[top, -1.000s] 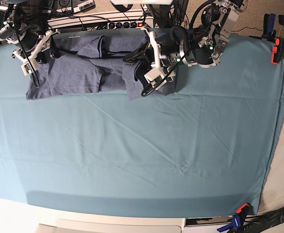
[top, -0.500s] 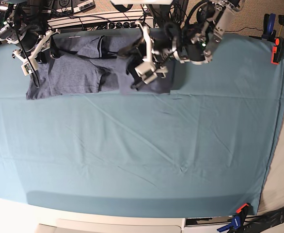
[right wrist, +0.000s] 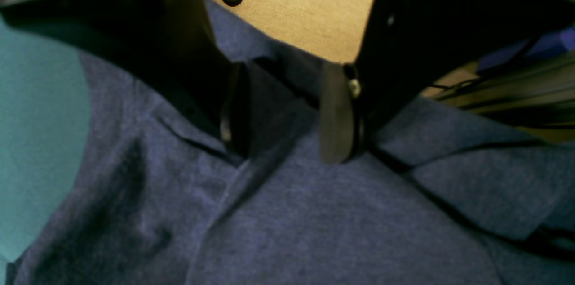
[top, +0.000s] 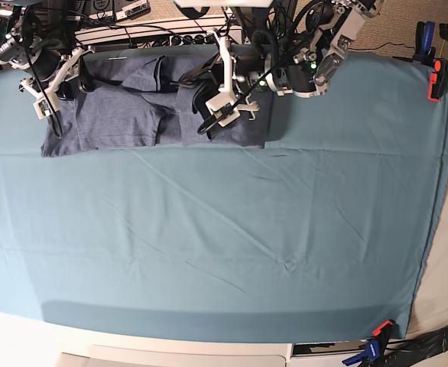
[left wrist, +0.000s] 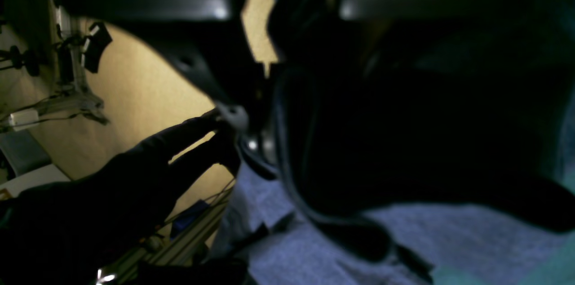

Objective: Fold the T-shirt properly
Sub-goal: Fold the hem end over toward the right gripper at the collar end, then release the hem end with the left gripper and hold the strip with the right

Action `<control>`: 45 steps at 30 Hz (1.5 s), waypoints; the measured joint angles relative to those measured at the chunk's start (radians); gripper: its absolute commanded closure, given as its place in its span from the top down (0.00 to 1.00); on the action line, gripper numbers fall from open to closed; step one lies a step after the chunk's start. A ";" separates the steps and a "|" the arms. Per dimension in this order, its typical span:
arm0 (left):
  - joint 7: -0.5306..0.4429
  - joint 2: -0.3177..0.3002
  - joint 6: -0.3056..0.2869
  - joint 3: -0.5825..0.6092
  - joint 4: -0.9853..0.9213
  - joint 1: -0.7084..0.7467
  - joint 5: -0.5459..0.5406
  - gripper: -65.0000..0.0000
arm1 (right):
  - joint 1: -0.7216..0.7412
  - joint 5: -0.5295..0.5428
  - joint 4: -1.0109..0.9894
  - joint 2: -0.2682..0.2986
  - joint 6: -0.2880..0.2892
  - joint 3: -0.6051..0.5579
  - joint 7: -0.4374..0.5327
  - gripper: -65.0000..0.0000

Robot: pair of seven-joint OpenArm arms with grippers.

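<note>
Across the near and middle of the base view there is only bare teal table cloth (top: 224, 245), wrinkled; the one T-shirt (top: 124, 118) lies along the far edge, upper left to upper centre of the frame, partly doubled over itself. It looks light, limp and prone to bunching, so I judge it best taken at a hem, sleeve seam or collar edge, pinching both layers. Two grippers work it. The right gripper (right wrist: 283, 114), upper left in the base view, stands with jaws apart, straddling a raised fold of cloth. Whether the left gripper (top: 216, 111), upper centre, grips anything, I cannot tell.
</note>
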 measured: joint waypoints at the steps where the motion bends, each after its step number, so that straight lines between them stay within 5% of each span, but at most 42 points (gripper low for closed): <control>1: -0.009 0.000 0.000 0.000 0.000 0.000 0.003 0.30 | 0.000 0.000 0.000 0.000 0.000 0.000 0.000 0.39; 4: -0.019 0.006 0.000 0.000 0.000 0.000 0.019 0.37 | 0.000 0.000 0.000 0.000 0.000 0.000 0.000 0.39; 16: -0.013 0.045 -0.001 -0.019 0.000 -0.053 0.034 0.37 | 0.000 0.000 0.000 0.000 0.000 0.000 0.000 0.39; 21: 0.029 0.042 0.000 -0.087 0.000 -0.081 0.035 0.14 | 0.000 0.000 0.000 0.000 0.000 0.000 0.000 0.39; 27: 0.039 -0.022 0.000 -0.146 0.000 -0.079 0.033 0.10 | 0.020 0.008 0.000 -0.016 0.000 0.021 0.003 0.47; 33: 0.043 -0.109 0.000 -0.157 0.000 -0.051 0.033 0.10 | 0.106 0.022 0.000 -0.095 -0.003 0.208 0.003 0.55; 38: 0.058 -0.131 -0.003 -0.157 0.000 -0.052 0.033 0.10 | 0.117 0.064 0.000 -0.091 -0.087 0.350 -0.010 0.65; 45: 0.055 -0.131 -0.003 -0.157 0.000 -0.055 0.030 0.10 | 0.160 0.069 -0.163 -0.066 -0.145 0.366 -0.023 0.65</control>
